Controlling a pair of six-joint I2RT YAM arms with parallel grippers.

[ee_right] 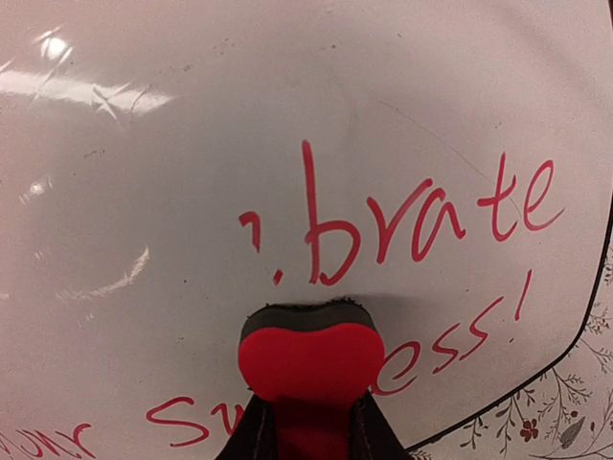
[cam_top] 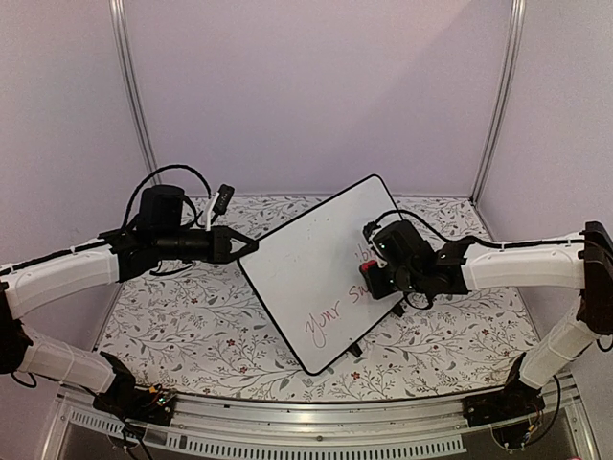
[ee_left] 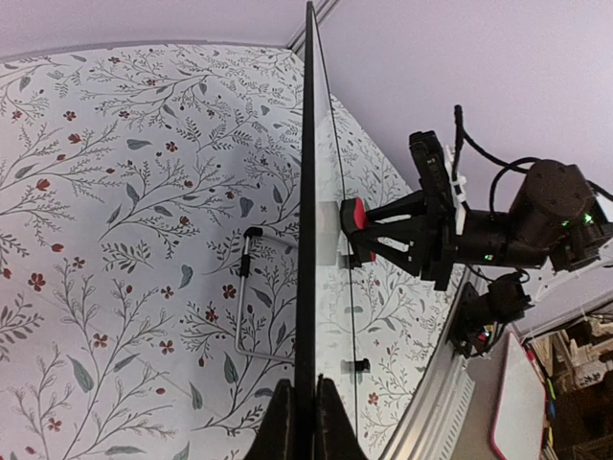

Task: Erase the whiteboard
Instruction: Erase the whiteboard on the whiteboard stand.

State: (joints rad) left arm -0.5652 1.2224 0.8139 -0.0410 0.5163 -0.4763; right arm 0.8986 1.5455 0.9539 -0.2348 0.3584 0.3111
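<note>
- The table, covered in a cloth printed with leaves and red flowers, carries everything.
- The whiteboard is over the middle of the table, turned cornerwise, with one corner toward the back wall and one toward my bases. My left wrist camera sees it edge-on as a thin black line, with its face raised off the cloth.
- My left gripper is clamped on the board's left rim. In the wrist view my two fingers sit tight on either side of the edge.
- My right gripper is over the right part of the board's face, its fingers closed around the eraser.
- The eraser is a red block with a dark pad. From the left wrist camera the pad touches the white face.
- A bent wire stand is behind the board, above the cloth.
- Red handwriting reads "brate" just above the eraser, with more words below it that the eraser partly hides. The patch left of "brate" looks wiped.
- A small black foot shows at the board's near edge.
</note>
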